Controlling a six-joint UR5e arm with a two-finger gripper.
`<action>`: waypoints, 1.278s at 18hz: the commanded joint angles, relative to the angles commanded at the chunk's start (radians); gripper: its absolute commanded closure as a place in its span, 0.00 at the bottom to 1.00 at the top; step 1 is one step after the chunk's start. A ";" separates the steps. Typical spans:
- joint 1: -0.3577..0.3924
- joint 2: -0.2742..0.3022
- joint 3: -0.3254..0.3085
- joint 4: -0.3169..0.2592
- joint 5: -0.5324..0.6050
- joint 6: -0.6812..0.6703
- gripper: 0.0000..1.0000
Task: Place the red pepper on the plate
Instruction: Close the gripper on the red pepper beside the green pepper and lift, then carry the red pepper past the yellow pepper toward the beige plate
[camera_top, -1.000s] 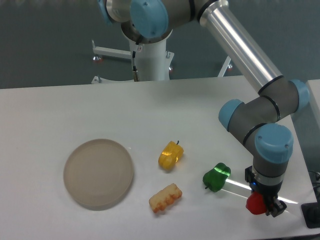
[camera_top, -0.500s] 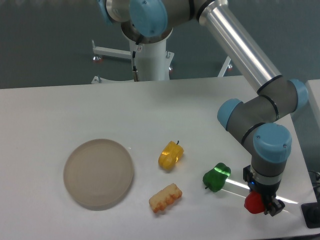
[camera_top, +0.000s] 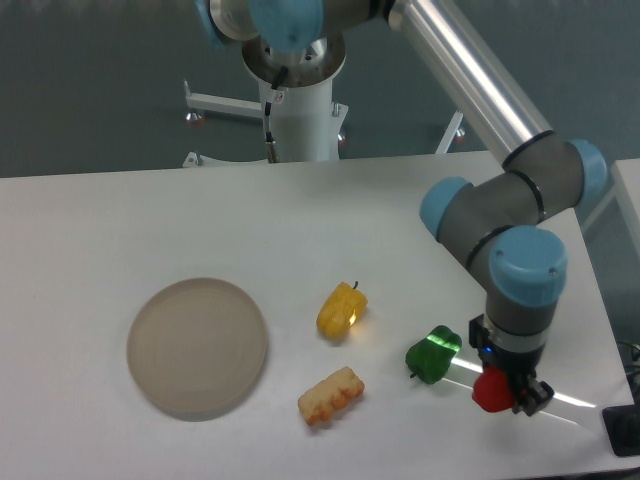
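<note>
The red pepper (camera_top: 489, 392) is small, glossy and bright red, held at the front right of the table. My gripper (camera_top: 506, 393) is shut on it and points straight down from the arm's blue-capped wrist; the fingers hide part of the pepper. It hangs clear above the table. The plate (camera_top: 197, 346) is a wide flat beige-grey disc with a low rim at the front left, far to the left of the gripper, with nothing on it.
A green pepper (camera_top: 433, 354) lies just left of the gripper. A yellow pepper (camera_top: 341, 309) and a pale orange ridged toy (camera_top: 331, 394) lie between the gripper and the plate. The table's right edge (camera_top: 612, 330) is close to the arm. The arm's base (camera_top: 297, 100) stands behind the table.
The gripper has moved to the left and a little up in the picture with the red pepper in it, closer to the green pepper. The other objects have not moved.
</note>
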 joint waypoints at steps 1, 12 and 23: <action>-0.009 0.014 -0.015 -0.005 0.000 -0.018 0.36; -0.127 0.112 -0.066 -0.098 0.002 -0.210 0.36; -0.226 0.180 -0.177 -0.110 0.002 -0.408 0.36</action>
